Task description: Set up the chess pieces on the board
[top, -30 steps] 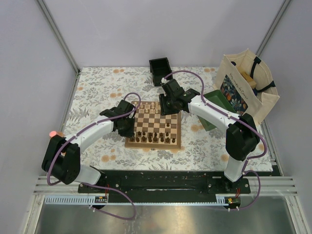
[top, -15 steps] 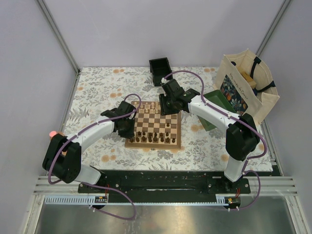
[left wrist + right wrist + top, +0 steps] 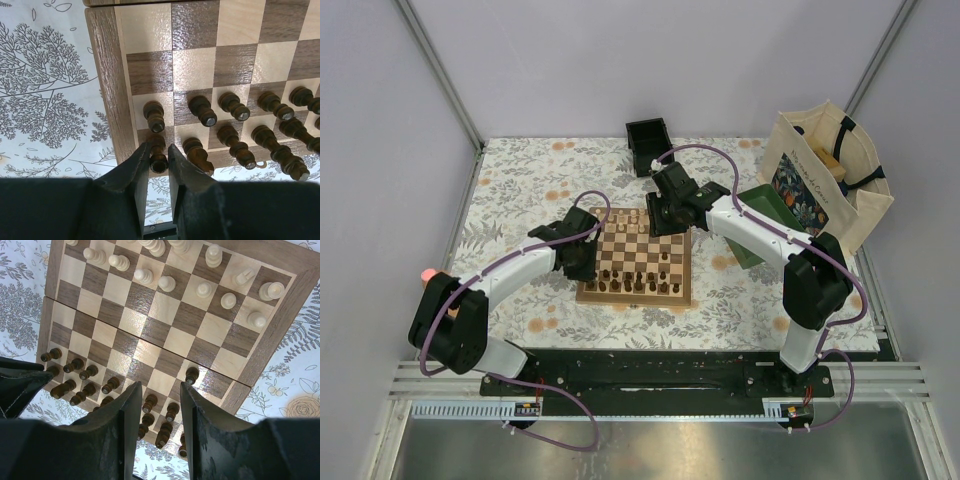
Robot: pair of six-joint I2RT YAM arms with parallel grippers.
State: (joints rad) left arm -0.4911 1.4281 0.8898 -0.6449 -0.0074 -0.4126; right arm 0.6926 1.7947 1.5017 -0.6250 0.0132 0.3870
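The board [image 3: 645,248] lies mid-table, with cream chess pieces [image 3: 167,283] on its far rows and dark brown ones [image 3: 235,105] on its near rows. My left gripper [image 3: 588,266] is low at the board's near left corner. In the left wrist view it [image 3: 158,150] is opening around a dark brown piece [image 3: 158,159] standing on the corner square. My right gripper [image 3: 665,222] hovers over the far side of the board. In the right wrist view it [image 3: 161,390] is open and empty, with a lone dark pawn [image 3: 191,375] standing ahead of the dark rows.
A small black box [image 3: 648,146] stands beyond the board. A green tray [image 3: 767,215] and a tote bag [image 3: 825,180] are at the right. A floral cloth [image 3: 520,190] covers the table.
The left arm's shoulder and elbow have shifted slightly to the right. Its gripper stays at the board's near left corner. The right arm has not moved.
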